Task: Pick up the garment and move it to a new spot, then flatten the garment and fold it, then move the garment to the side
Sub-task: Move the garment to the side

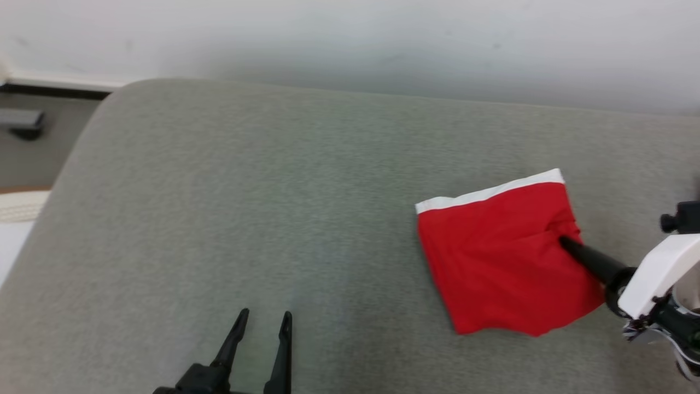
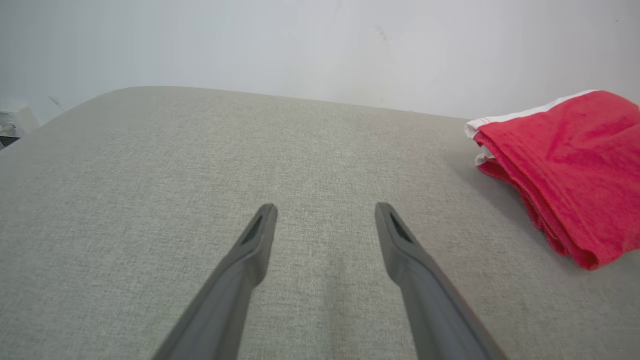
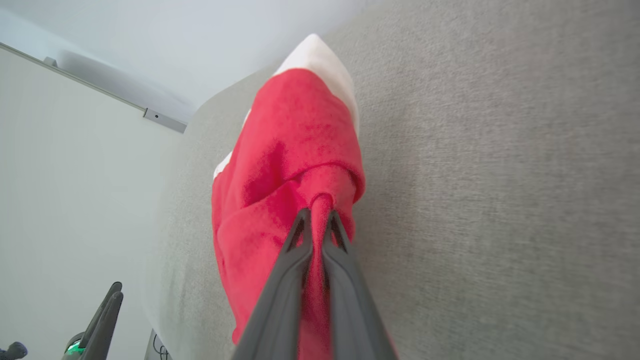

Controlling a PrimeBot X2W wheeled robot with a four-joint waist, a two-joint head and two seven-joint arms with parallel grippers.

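Pinched tight on a bunch of red cloth: that is how to find the right gripper (image 1: 563, 241), nearly closed, biting the right edge of the garment (image 1: 492, 257). Lying folded on the right part of the grey cushion (image 1: 246, 191), with a white band along the far side. Grabbed at the edge most likely to pull all the layers along together, toward the side. Parked low at the near edge: the left gripper (image 1: 264, 314), spread wide, holding nothing, well apart from the cloth, probably so as not to bump it. From the right wrist, a close look at the cloth squeezed between the two fingers, hard to make out from the head. From the left wrist, the stacked layers along the fold, not plain from above.
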